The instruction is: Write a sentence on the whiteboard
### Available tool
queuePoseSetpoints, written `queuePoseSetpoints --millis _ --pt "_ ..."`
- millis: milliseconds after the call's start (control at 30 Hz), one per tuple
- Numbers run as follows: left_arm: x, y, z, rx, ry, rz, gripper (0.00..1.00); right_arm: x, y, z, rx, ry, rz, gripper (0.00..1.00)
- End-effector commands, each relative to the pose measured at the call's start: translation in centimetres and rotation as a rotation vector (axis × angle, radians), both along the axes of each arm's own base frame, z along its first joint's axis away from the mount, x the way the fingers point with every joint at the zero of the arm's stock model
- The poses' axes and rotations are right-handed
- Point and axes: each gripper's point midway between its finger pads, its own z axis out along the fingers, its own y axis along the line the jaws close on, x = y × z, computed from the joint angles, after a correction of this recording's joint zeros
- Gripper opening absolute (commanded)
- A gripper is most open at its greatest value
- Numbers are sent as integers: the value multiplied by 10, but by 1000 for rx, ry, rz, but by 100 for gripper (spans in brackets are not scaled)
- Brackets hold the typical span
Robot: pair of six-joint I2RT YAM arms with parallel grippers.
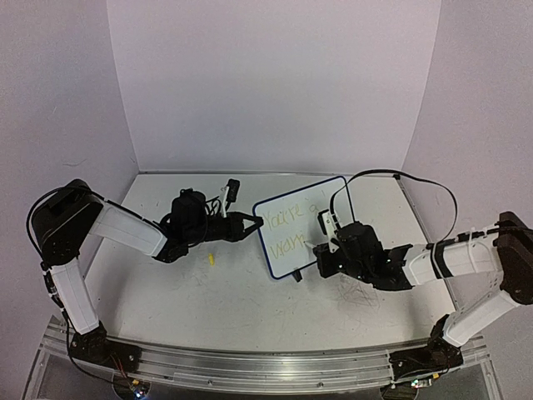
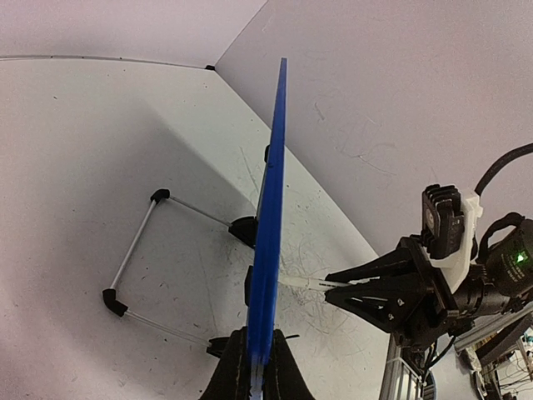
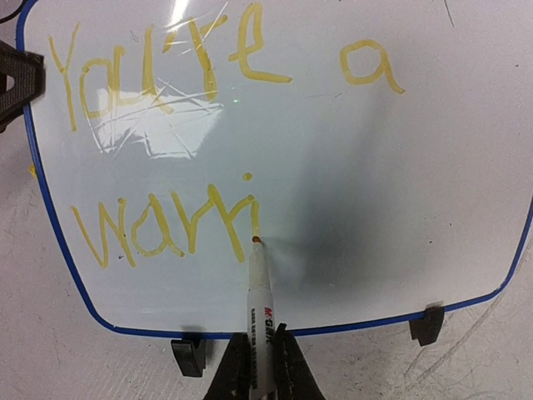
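The whiteboard [image 1: 300, 225] stands tilted mid-table on small black feet, its rim blue. My left gripper [image 1: 255, 222] is shut on the board's left edge; the left wrist view shows the board edge-on [image 2: 271, 217] between my jaws. My right gripper [image 1: 326, 247] is shut on a white marker [image 3: 260, 321]. The marker tip touches the board at the foot of the last stroke. The sentence [image 3: 166, 146] reads "You're a" on the top line and "Warri" below, in yellow strokes.
A small yellow marker cap [image 1: 211, 259] lies on the table left of the board. The board's wire stand [image 2: 137, 258] shows behind it in the left wrist view. White walls enclose the table at the back and both sides.
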Motion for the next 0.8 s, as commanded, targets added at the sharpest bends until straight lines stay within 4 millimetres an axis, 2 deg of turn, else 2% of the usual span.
queuePoseSetpoints --millis 0,133,433,767 --pt "-2 -1 14 -17 -12 -17 0 -5 -6 -8 -14 28 -1 0" --pt "-2 -1 15 -18 -13 -17 0 -4 -6 -5 -10 20 -6 0" --pt "-2 -2 15 -21 -11 -19 0 6 -6 29 43 -50 -25 0" --pt "-2 -2 17 -23 -15 -18 0 18 0 37 43 -78 -28 0"
